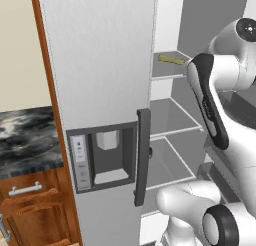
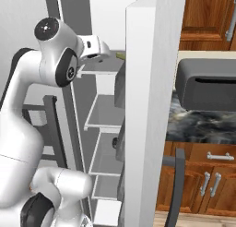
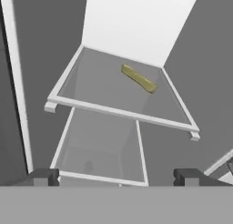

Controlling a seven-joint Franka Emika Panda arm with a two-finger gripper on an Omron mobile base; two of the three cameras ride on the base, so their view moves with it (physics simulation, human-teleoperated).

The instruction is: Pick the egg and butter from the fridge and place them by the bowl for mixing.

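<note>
The fridge stands open, its grey shelves bare but for a small dark object lower down and the butter, a thin olive-yellow stick lying aslant near the back of the upper shelf. The butter also shows from the left base view, just left of my forearm. My gripper is open, with nothing between its fingertips. It hovers in front of and above that shelf, well short of the butter. My hand reaches into the fridge at upper-shelf height. The egg and the bowl are out of view.
The open fridge door stands close on the arm's right. Beyond it a dark toaster sits on a marbled counter over wooden cabinets. More counter lies left of the fridge. A small dark object sits on a lower shelf.
</note>
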